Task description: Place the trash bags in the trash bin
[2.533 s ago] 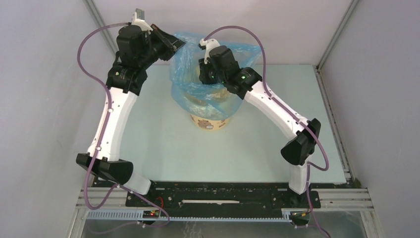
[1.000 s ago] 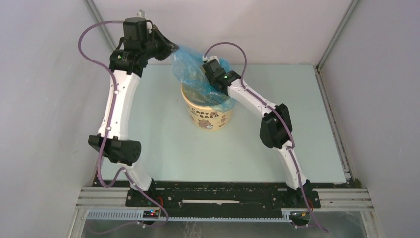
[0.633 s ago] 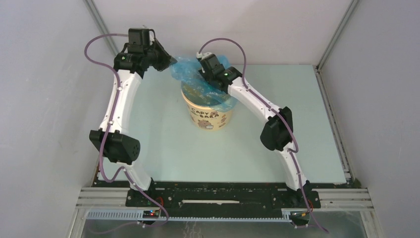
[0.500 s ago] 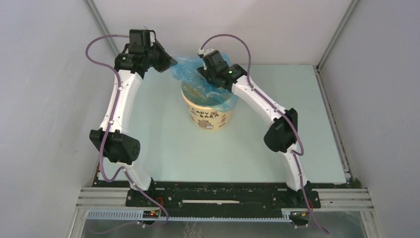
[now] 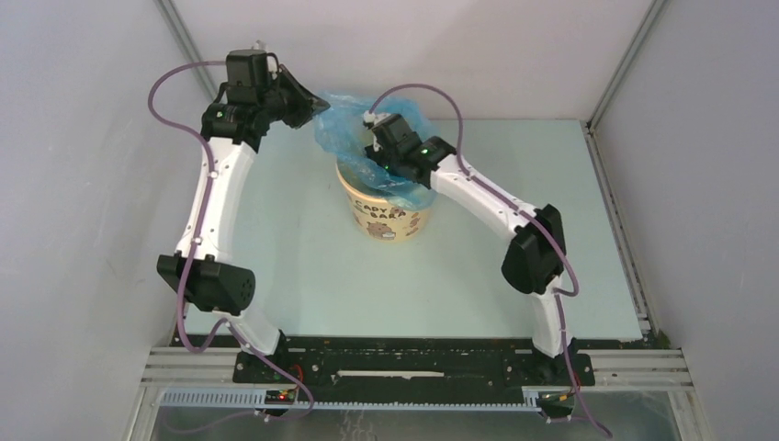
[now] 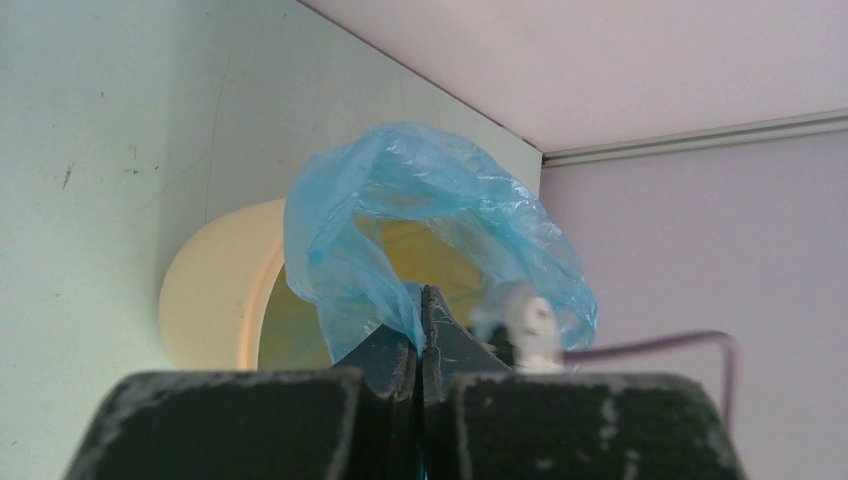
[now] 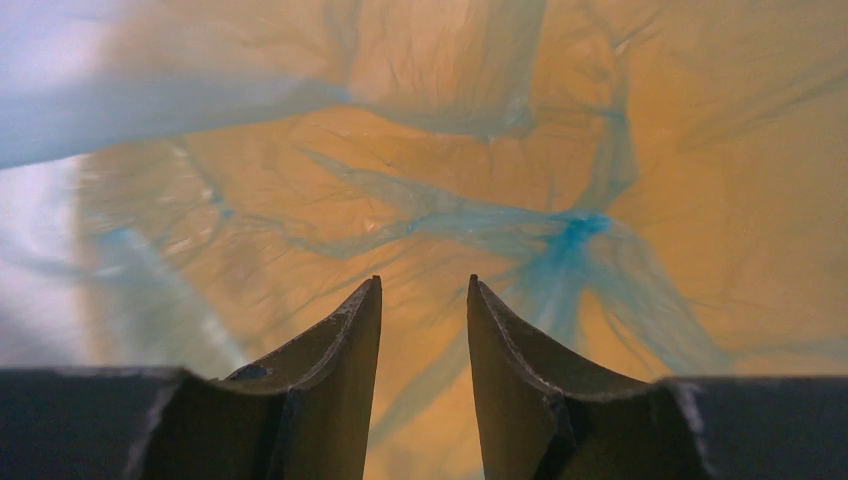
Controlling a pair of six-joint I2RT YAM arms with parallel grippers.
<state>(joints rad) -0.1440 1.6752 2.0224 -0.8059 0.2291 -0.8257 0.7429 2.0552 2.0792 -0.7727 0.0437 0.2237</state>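
You pushed the right gripper, fingers slightly apart and empty, down inside the bag, so the film that had ballooned high sank partly into the bin. Your left gripper kept pinching the bag's rim above the bin's far-left edge; that part wasn't in yet

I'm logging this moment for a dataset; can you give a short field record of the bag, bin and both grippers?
trash bin: upright on the table
trash bag: light blue, lower part inside the bin, upper part held above its rim
left gripper: shut on the bag's upper edge
right gripper: open, inside the bag, holding nothing
task state: bag only partly in
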